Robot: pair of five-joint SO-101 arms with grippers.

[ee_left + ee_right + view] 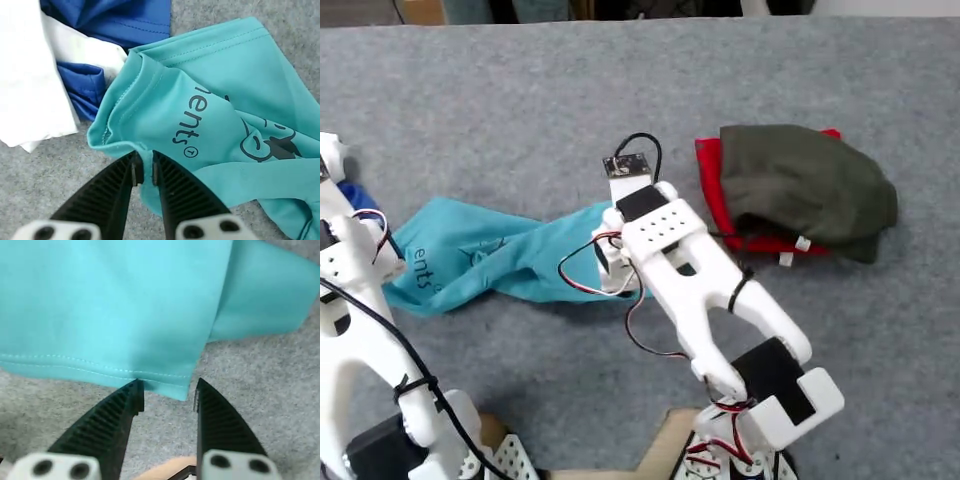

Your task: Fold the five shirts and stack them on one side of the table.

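Dark lettering (192, 117) runs in one line across the teal shirt (210, 65); only its last few lowercase letters show, the rest lying under a fold. A small circled mark (189, 152) follows the final letter. Beside it is a dark line drawing (265, 145), partly creased. In the high view the same lettering (423, 268) appears at the shirt's end, small but readable as "ents". Two white tags (803, 243) lie at the edge of the olive shirt (810, 185) and red shirt (712, 180); nothing on them is legible.
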